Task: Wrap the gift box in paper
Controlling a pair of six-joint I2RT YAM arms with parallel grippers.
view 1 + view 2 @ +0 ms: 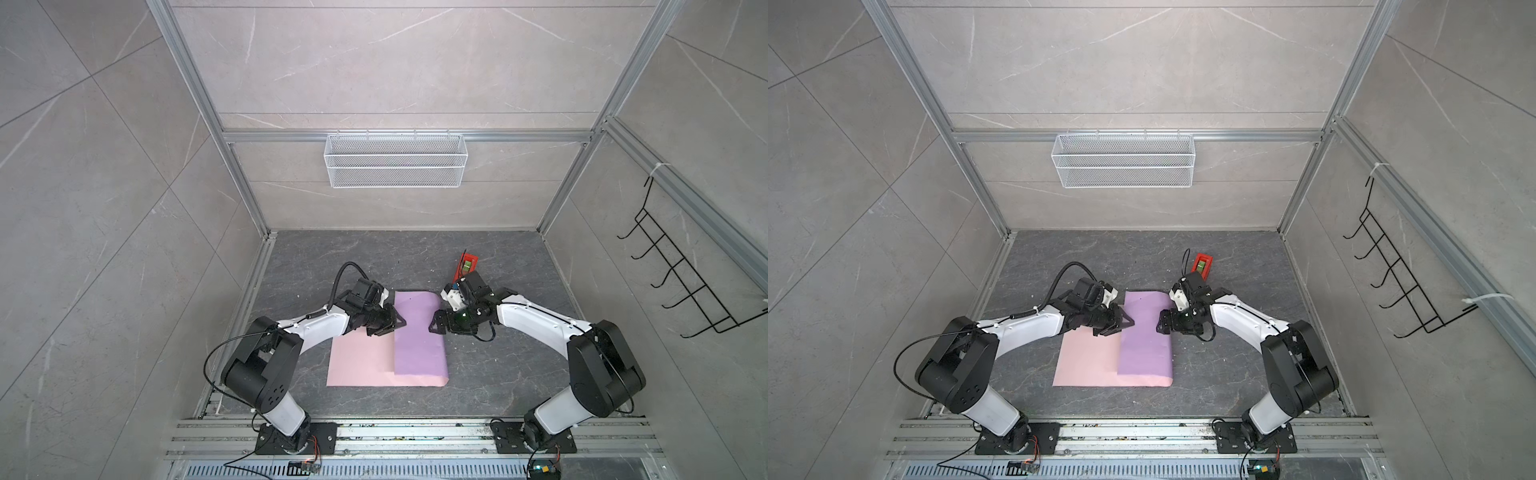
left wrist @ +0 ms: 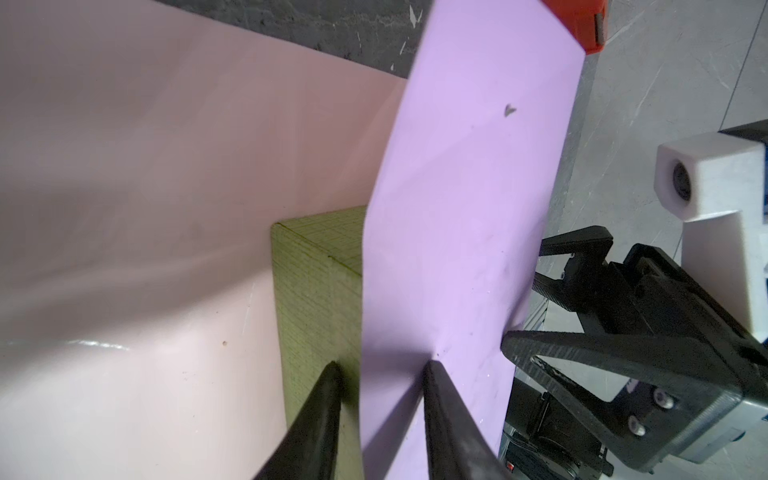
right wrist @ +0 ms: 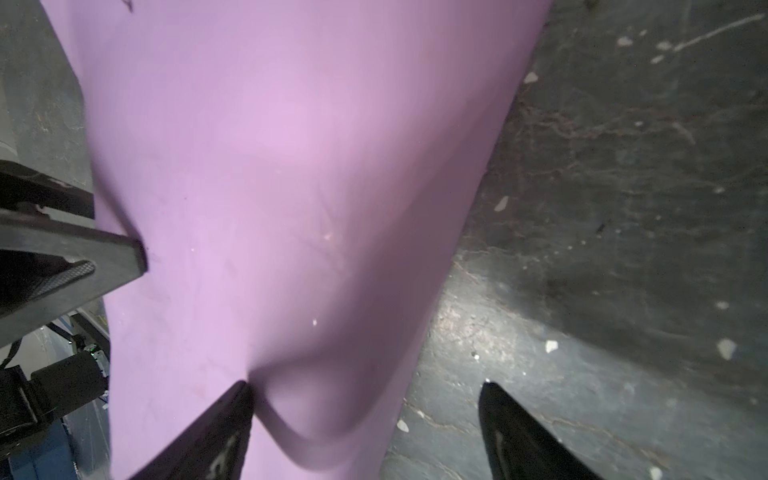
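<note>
The paper lies pale pink side up, its right part folded over as a lilac flap and seen in both top views. The olive-green gift box shows only in the left wrist view, under that flap. My left gripper sits at the flap's left edge. One finger is against the box's side and the other on the lilac paper, with a gap between them. My right gripper is open at the flap's right side. One fingertip dents the paper and the other hangs over the table.
A red tape dispenser stands behind the right gripper, near the flap's far right corner. A white wire basket hangs on the back wall and a black hook rack on the right wall. The two grippers face each other across the flap.
</note>
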